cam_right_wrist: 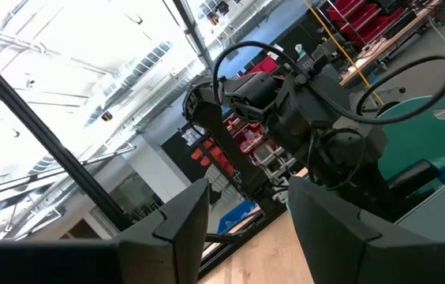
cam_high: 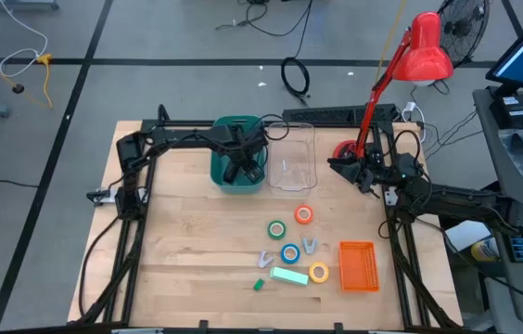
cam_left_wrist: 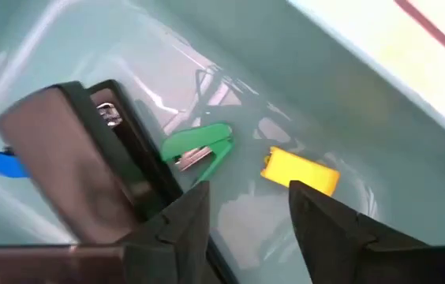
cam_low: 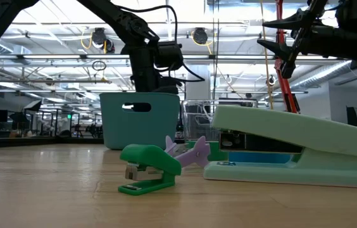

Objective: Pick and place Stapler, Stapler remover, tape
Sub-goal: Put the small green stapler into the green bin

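1. Nearest the front edge of the desk (cam_high: pixel 187 232) lay a small green stapler (cam_low: pixel 148 170), with a mint-green stapler (cam_low: pixel 292 149) just beside it.
2. A purple staple remover (cam_high: pixel 266 259) sat just behind those two, and a second purple staple remover (cam_high: pixel 310 246) lay a little farther back.
3. The tape rolls stood loose on the desk around the removers. The yellow roll (cam_high: pixel 319 273) was closest to the front, beside an orange basket (cam_high: pixel 357 266). The blue roll (cam_high: pixel 289 253) lay between the two removers. The green roll (cam_high: pixel 277 228) and the orange-red roll (cam_high: pixel 304 215) lay behind it, near each other but apart.
4. Farther back stood a teal bin (cam_high: pixel 220 172), with a clear container (cam_high: pixel 291 158) just beside it.
5. The left gripper (cam_left_wrist: pixel 248 197) was lowered into the teal bin, released, its fingers apart with only the bin's floor showing between them.
6. The black stapler (cam_left_wrist: pixel 72 173) rested inside the bin, right beside one finger and out of its grasp.
7. On the bin's floor past the fingers lay another small green stapler (cam_left_wrist: pixel 199 148), a yellow item (cam_left_wrist: pixel 300 172) and a blue item (cam_left_wrist: pixel 5 163); what these last two were could not be told.
8. The right gripper (cam_right_wrist: pixel 246 193) hung above the back right part of the desk near a red lamp (cam_high: pixel 426 51), released and grasping nothing.
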{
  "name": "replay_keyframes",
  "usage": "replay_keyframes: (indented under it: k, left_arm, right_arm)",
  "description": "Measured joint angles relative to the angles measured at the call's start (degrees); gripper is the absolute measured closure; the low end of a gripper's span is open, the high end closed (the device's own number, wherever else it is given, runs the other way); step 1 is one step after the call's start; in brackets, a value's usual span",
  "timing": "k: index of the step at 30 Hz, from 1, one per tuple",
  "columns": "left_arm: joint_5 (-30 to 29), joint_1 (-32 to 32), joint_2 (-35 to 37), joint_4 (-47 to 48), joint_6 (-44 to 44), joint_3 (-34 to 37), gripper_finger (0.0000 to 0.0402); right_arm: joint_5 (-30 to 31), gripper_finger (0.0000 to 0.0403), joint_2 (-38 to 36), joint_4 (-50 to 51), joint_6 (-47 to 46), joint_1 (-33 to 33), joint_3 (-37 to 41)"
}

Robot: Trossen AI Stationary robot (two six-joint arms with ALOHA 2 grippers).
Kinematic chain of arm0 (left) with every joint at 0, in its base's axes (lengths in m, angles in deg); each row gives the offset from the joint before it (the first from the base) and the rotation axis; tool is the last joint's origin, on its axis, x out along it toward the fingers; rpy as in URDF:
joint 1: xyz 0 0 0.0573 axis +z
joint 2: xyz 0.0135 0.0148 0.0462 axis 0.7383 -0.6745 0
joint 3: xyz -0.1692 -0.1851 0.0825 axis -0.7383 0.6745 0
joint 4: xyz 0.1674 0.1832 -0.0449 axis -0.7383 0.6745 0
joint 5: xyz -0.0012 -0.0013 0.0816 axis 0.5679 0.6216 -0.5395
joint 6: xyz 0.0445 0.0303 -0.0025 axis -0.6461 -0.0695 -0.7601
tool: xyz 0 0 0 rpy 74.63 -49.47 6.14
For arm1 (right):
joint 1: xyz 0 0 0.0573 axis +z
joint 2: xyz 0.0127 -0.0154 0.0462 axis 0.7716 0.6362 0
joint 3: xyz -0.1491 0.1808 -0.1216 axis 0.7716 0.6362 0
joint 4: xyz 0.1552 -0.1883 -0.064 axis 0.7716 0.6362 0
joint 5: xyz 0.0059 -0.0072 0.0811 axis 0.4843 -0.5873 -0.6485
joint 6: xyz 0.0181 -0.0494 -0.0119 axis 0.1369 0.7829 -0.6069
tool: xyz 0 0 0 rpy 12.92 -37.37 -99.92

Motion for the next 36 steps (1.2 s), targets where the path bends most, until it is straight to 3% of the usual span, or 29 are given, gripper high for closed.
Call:
replay_keyframes:
  k: [7, 14, 19, 29, 36]
  left_arm:
    - [-0.2, 0.8, 5.2, 5.7, 0.7, -5.6, 0.0216]
    - [-0.5, -4.4, 14.2, 6.2, 3.6, -7.7, 0.0216]
    - [-0.5, -11.8, 17.6, 7.4, 9.1, -7.7, 0.0215]
    - [-0.4, -30.5, 16.8, 10.1, 11.4, -7.6, 0.0215]
    - [-3.0, -41.2, 13.7, 8.6, 23.0, -7.7, 0.0215]
  right_arm:
    - [0.0, 0.0232, 0.0, 0.0, 0.0, 0.0, 0.0]
    - [-0.1, 0.0232, 0.0, 0.0, 0.4, 0.0, 0.0]
    - [-0.1, 0.0232, 0.0, 0.0, 0.4, 0.0, 0.0]
    - [-0.2, 0.0232, 0.0, 0.0, 0.0, 0.0, 0.0]
    - [-0.2, 0.0232, 0.0, 0.1, 0.0, 0.0, 0.0]
